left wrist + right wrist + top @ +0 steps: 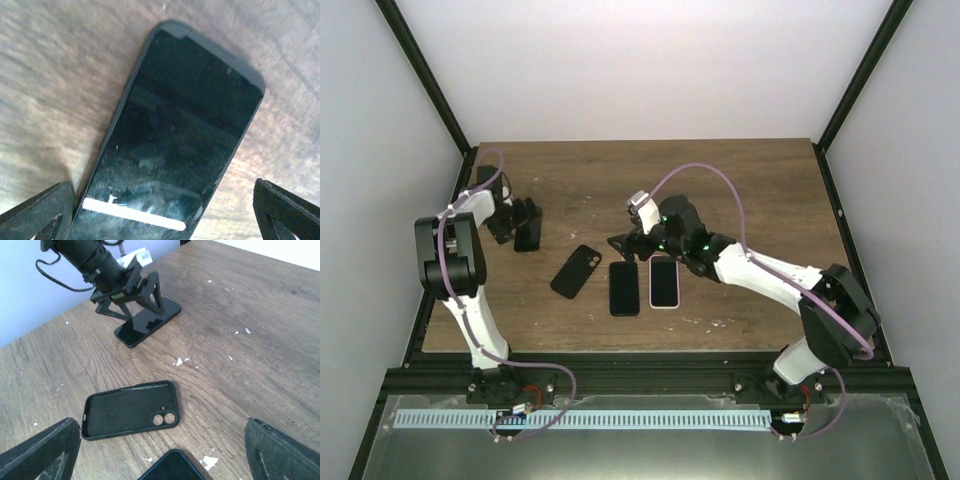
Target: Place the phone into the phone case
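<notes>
Phone case [576, 271] lies hollow-up, phone [624, 288] just beside it.

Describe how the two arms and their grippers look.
The left arm and right arm match: white links between bulky black joints. A purple cable loops along each arm. Small green lights glow near the right wrist. The left gripper and right gripper have black, angular fingers with triangular cut-outs.

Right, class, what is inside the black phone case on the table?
Nothing: the phone case lies open side up, showing only its bare inside and two camera holes. The table under it shows through the holes.
</notes>
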Tool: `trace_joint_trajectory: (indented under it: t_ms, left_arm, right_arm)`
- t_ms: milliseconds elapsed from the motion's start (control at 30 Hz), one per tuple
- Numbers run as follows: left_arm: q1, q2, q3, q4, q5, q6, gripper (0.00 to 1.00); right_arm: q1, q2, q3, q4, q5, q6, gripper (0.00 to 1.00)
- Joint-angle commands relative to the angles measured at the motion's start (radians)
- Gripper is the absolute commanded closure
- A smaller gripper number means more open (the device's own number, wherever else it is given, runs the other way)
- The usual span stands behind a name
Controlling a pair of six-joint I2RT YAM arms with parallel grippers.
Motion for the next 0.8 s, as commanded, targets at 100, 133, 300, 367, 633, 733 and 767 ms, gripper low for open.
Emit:
trace_joint_trajectory:
  t_ms: [100,133,300,367,633,733,767]
  left_arm:
    - [-0.064,-0.004,0.039,-0.151,-0.172,0.120,0.00]
    - [-0.070,0.010,0.059,-0.164,-0.174,0.140,0.00]
    - [-0.091,0.066,0.126,-0.203,-0.240,0.217,0.03]
    - [-0.093,0.057,0.121,-0.184,-0.254,0.229,0.04]
    - [-0.098,0.110,0.167,-0.146,-0.205,0.280,0.07]
    - [-0.099,0.119,0.161,-0.122,-0.180,0.294,0.07]
    - [-0.100,0.122,0.161,-0.121,-0.181,0.297,0.07]
  right_arm:
    - [-0.015,-0.076,-0.034,0.032,-0.013,0.102,0.00]
    - [-0.016,-0.080,-0.038,0.033,-0.009,0.109,0.00]
    - [-0.016,-0.098,-0.045,0.022,0.032,0.130,0.00]
    - [-0.017,-0.105,-0.046,0.017,0.037,0.132,0.00]
    - [-0.018,-0.109,-0.042,0.016,0.037,0.131,0.00]
    - [-0.019,-0.104,-0.041,0.014,0.044,0.121,0.00]
    - [-0.019,-0.104,-0.041,0.012,0.046,0.118,0.00]
